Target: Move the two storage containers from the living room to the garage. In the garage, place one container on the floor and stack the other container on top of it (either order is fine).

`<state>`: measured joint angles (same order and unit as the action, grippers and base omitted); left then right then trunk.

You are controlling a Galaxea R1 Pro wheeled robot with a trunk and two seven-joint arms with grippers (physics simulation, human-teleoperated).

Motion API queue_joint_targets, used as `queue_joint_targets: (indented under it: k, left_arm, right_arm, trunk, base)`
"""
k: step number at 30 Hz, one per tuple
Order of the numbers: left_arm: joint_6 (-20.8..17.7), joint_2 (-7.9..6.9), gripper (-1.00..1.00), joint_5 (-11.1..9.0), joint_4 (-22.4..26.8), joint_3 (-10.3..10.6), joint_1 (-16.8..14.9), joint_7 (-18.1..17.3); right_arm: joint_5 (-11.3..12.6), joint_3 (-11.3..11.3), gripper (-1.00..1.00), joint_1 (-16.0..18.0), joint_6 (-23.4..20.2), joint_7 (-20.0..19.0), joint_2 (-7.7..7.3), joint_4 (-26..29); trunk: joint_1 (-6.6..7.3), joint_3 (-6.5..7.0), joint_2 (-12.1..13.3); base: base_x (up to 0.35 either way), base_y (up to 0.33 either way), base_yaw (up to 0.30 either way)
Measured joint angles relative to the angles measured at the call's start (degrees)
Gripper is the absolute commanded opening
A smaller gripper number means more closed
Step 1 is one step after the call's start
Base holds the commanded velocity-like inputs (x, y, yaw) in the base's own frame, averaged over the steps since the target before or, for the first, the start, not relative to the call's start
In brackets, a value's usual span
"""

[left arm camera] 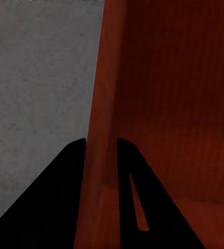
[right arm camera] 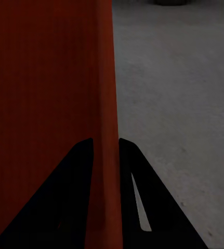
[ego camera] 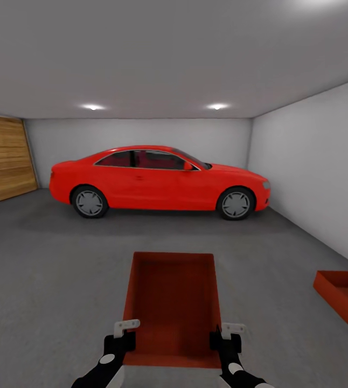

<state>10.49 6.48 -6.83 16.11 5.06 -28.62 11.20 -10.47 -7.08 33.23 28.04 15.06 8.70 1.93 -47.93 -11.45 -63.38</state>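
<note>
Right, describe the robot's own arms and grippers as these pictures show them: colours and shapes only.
In the head view both arms are black with white patches near the wrists. The left gripper and the right gripper each have a black body carrying a flat, pale grey finger plate. In the wrist views the fingers appear as black wedges tapering to blunt tips, one on each arm bearing a narrow slot. No cables or markings are discernible.

We hold one storage container point(ego camera: 173, 302) at twelve o'clock, low before us. The second container point(ego camera: 345, 293) lies on the floor point(ego camera: 50, 269) at two o'clock. The car point(ego camera: 158, 180) stands behind both, against the back wall point(ego camera: 141, 132).
</note>
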Motion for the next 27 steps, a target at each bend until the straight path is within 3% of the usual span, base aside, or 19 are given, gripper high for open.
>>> queue_joint_targets:
  k: [13,27]
  left_arm:
    - [0.0,0.00,-1.00,0.0,0.0,0.0,0.0,0.0]
    - [-0.1,0.00,-1.00,-0.1,0.0,0.0,0.0,0.0]
  right_arm:
    - [-0.2,-0.2,-1.00,0.0,0.0,0.0,0.00,0.0]
    - [0.0,0.0,-1.00,0.0,-0.1,0.0,-0.01,0.0]
  trunk:
    - [0.00,0.00,0.0]
    - [0.00,0.05,0.0]
  base:
    - [0.321,0.000,-0.008]
    - [0.321,0.000,-0.232]
